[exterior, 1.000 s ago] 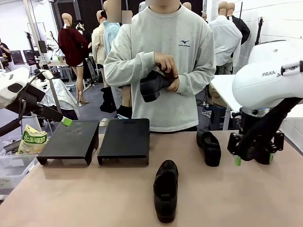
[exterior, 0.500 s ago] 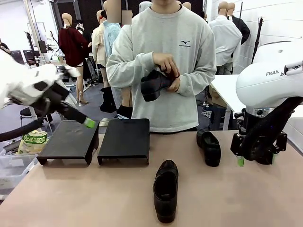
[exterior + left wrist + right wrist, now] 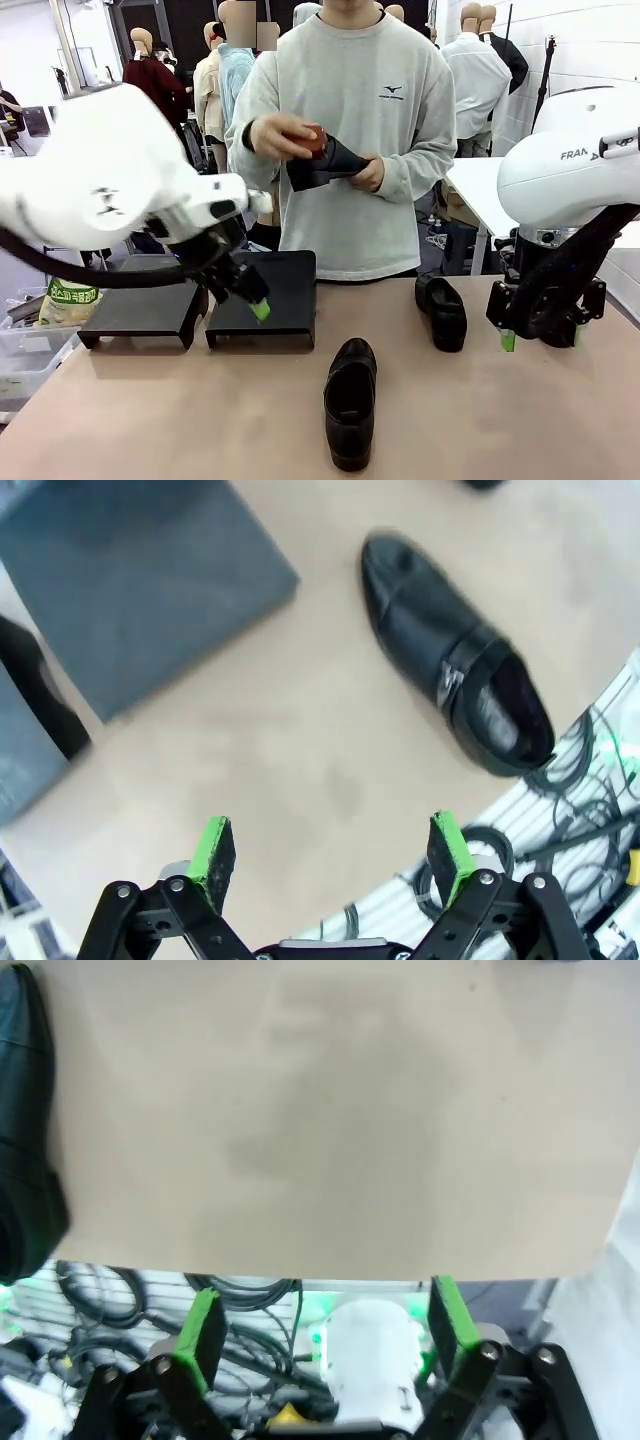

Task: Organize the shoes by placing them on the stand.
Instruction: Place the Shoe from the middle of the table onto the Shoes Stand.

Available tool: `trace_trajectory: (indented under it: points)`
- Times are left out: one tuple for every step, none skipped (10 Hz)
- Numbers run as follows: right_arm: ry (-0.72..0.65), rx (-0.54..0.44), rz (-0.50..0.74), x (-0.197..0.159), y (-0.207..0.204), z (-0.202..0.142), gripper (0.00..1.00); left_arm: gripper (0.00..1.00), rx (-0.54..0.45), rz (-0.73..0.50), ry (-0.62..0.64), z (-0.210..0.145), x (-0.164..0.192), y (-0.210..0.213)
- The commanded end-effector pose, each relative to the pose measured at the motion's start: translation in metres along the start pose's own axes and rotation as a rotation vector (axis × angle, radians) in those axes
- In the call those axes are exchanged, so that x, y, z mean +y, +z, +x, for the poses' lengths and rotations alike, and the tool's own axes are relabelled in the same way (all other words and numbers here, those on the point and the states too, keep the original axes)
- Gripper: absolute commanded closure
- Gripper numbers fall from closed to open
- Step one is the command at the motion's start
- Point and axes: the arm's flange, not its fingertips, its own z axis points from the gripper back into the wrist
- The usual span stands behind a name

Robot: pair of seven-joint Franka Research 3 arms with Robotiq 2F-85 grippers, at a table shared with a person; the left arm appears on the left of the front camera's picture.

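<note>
Four glossy black shoes show, one partly hidden behind the right end effector. One shoe point(image 3: 350, 402) lies near the middle of the bench point(image 3: 150, 420), toe pointing far; a second shoe point(image 3: 442, 312) rests farther right; a third shoe point(image 3: 325, 165) is in the person's hands point(image 3: 285, 135) beyond the far edge. The left end effector point(image 3: 330, 830), jaws wide and empty, hovers over the bare bench on the near side of the right-hand black stand point(image 3: 290, 280). The right end effector point(image 3: 538, 338) hangs wide and empty over the bench's right side.

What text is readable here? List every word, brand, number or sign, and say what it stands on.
"FRAN", the rest cut off: on the white casing of the right arm.
Small logo with lettering on the chest of the person's sweatshirt: too small to read.
Print on the green and yellow bag: too small and partly hidden, unreadable.
</note>
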Motion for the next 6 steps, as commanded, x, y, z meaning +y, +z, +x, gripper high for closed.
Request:
trace_trajectory:
  points:
    - [-0.015,-0.001,-0.001,0.001,0.000,0.000,0.00,0.00,0.154,-0.024,-0.005,0.024,-0.029,-0.005]
    - [-0.015,-0.001,-0.001,0.001,0.000,0.000,0.00,0.00,0.162,-0.046,-0.002,0.023,-0.037,-0.018]
    - [-0.015,-0.001,-0.001,0.001,0.000,0.000,0.00,0.00,0.095,-0.007,0.008,0.007,-0.016,-0.013]
    - [-0.015,-0.001,-0.001,0.001,0.000,0.000,0.00,0.00,0.095,-0.007,0.008,0.007,-0.016,-0.013]
    - [-0.015,-0.001,-0.001,0.001,0.000,0.000,0.00,0.00,0.095,-0.007,0.008,0.007,-0.016,-0.013]
    - [-0.015,-0.001,-0.001,0.001,0.000,0.000,0.00,0.00,0.145,-0.019,0.004,0.015,-0.030,-0.020]
